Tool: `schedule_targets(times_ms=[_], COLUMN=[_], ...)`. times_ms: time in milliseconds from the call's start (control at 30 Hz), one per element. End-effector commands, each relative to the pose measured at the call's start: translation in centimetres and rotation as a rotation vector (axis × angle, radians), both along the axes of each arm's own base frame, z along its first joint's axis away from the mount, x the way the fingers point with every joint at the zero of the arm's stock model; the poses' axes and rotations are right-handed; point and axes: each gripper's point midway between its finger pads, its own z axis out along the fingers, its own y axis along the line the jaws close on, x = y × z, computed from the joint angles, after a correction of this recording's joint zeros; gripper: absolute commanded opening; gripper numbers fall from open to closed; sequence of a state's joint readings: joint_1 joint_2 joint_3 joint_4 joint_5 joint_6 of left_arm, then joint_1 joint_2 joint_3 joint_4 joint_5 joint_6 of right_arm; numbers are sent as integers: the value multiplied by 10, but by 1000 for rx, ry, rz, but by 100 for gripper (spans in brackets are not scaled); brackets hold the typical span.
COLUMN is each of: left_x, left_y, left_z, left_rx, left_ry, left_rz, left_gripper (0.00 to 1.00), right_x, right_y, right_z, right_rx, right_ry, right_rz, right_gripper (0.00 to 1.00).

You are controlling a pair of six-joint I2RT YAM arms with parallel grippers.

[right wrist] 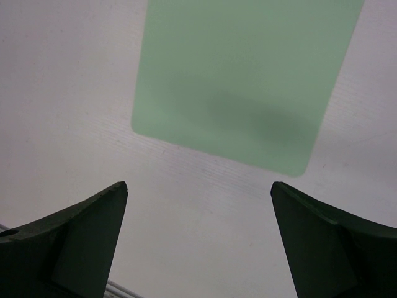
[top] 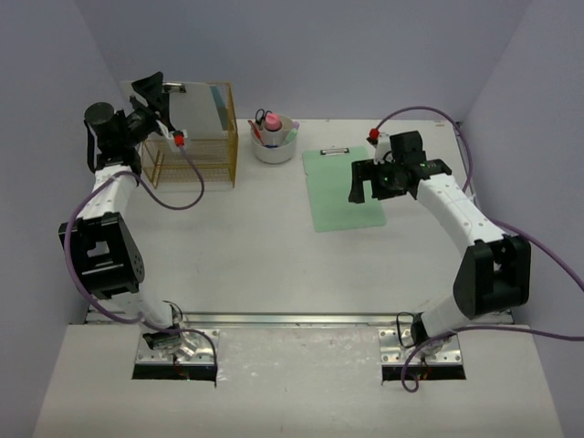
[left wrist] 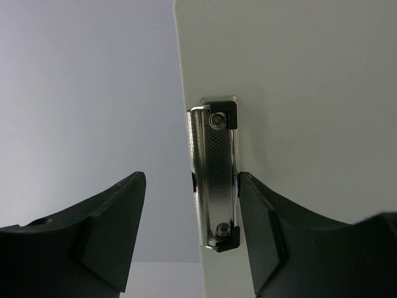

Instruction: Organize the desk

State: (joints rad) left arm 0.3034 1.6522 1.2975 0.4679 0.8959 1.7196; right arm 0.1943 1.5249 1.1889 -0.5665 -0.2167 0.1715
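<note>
**A:** Where does the tabletop lie?

**B:** The white tabletop [top: 255,255] fills the middle of the overhead view. Pale lavender walls [top: 365,55] close it in, and a metal rail [top: 292,319] runs along its front edge.

**A:** Start at the left, then.

**B:** A gold wire basket [top: 196,160] stands at the far left corner. A white clipboard [top: 192,108] stands upright in it, its top about level with the basket's rim. The left pincer [top: 157,91] is up at that top edge.

**A:** Clamped on it?

**B:** No, it is spread apart. In the left wrist view the board's edge and its metal clip [left wrist: 214,180] sit between the dark fingers [left wrist: 111,211]. One finger is just beside the clip and the other stands clear of the board.

**A:** And further along?

**B:** A white bowl [top: 274,146] sits at the far edge near the middle, holding a few small things, one of them pink. I cannot tell what they are.

**A:** The right side?

**B:** A green clipboard [top: 333,196] lies flat toward the far right corner, its clip pointing at the far edge. The right pincer [top: 365,187] hangs over it, tilted downward.

**A:** Holding anything?

**B:** Nothing. The right wrist view shows its fingers [right wrist: 80,236] wide apart. Between them are the board's near end and bare tabletop.
</note>
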Motion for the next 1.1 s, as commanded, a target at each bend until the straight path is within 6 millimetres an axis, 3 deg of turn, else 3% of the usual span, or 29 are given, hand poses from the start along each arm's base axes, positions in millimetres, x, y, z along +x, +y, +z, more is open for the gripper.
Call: schedule_targets(times_ms=[0,167,300,333,367,567,767,833,867,967,1067], left_x=[-20,-34,-47,-47,-51,-69,-66,-61,-60,-47,-27], left_y=[-3,-5,-7,-7,-5,-11,-2,-2,-1,2,11], left_z=[42,60,78,79,86,90,66,58,57,55,50], left_rx=[3,-113,-249,-256,-316,-436,-435,-408,-403,-394,-386], left_ry=[-107,-57,-21,-20,-8,96,131,132,127,131,151], left_rz=[-9,-12,-18,-17,-13,-18,37,33,30,30,53], left_gripper=[74,83,86,86,86,87,85,73,64,52,49], right_x=[47,107,162,164,181,240,255,251,250,247,246], right_y=[-2,0,5,5,10,22,23,23,22,22,21], right_z=[29,47,45,45,40,-8,-42,-49,-49,-42,-29], right_rx=[-30,-72,-63,-54,-42,-10,-26,-28,-28,-23,-20], right_ry=[-137,-244,-318,-316,-335,-318,-303,-286,-283,-289,-307], right_rz=[56,85,26,17,13,-21,-41,-44,-46,-40,-31], right_gripper=[99,98,89,89,85,78,79,80,80,80,80])
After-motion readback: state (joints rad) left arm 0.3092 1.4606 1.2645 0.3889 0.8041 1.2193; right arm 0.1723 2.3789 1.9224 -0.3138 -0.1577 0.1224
